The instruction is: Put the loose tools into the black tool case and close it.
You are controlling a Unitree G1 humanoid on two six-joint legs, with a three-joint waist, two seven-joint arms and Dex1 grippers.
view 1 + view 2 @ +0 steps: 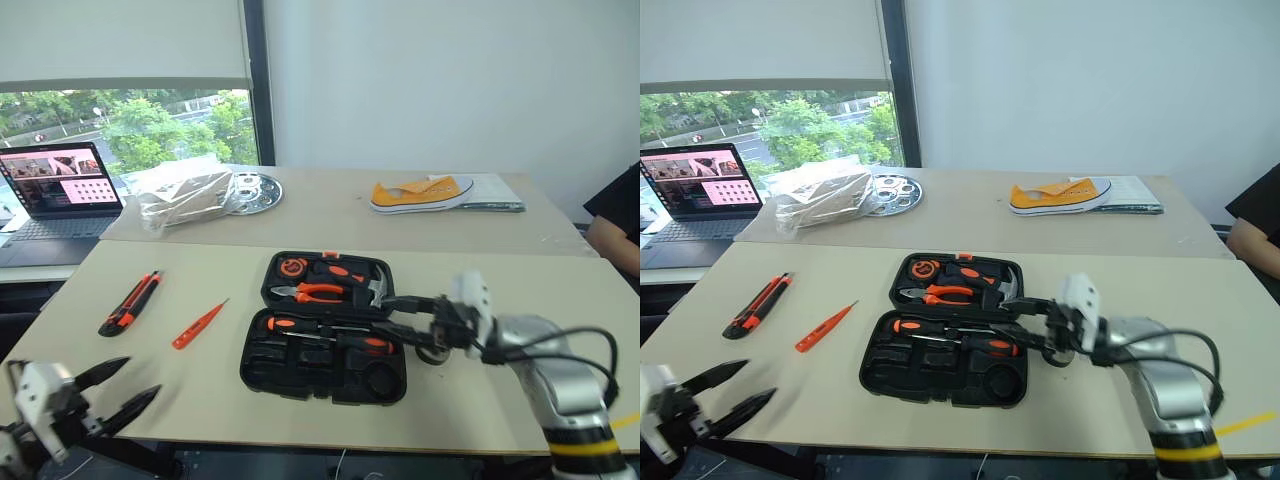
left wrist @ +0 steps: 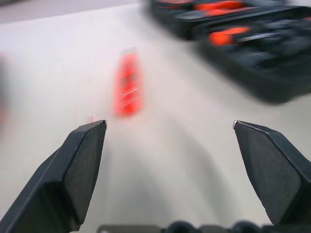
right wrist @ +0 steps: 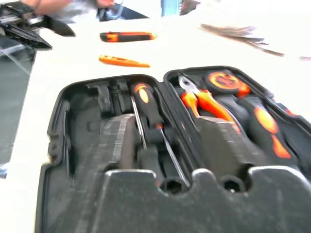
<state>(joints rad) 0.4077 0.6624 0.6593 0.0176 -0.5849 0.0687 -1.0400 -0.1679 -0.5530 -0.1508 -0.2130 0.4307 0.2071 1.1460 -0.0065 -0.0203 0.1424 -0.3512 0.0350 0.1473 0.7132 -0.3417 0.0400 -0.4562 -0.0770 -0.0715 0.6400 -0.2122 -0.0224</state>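
The black tool case (image 1: 262, 372) lies open at the table's middle. Two black-and-orange screwdrivers (image 1: 330, 326) rest in slots of its near half. My right gripper (image 1: 390, 315) hovers at the case's right edge, open, with nothing held; in the right wrist view its fingers (image 3: 121, 143) stand over the screwdrivers (image 3: 150, 111). On the bare table left of the case are the orange-and-black utility knife (image 1: 131, 302) and the slim orange tester screwdriver (image 1: 199, 324). My left gripper (image 1: 125, 385) is open and empty at the table's near left corner, short of the tester screwdriver (image 2: 127, 85).
The case's far half holds orange-handled pliers (image 1: 318, 292), a hammer and a tape measure. A laptop is on a separate table at the left, and on the far table are a crumpled plastic bag (image 1: 185, 195), a metal disc (image 1: 255, 190) and a yellow shoe (image 1: 420, 193). A person's arm (image 1: 618, 225) shows at the right edge.
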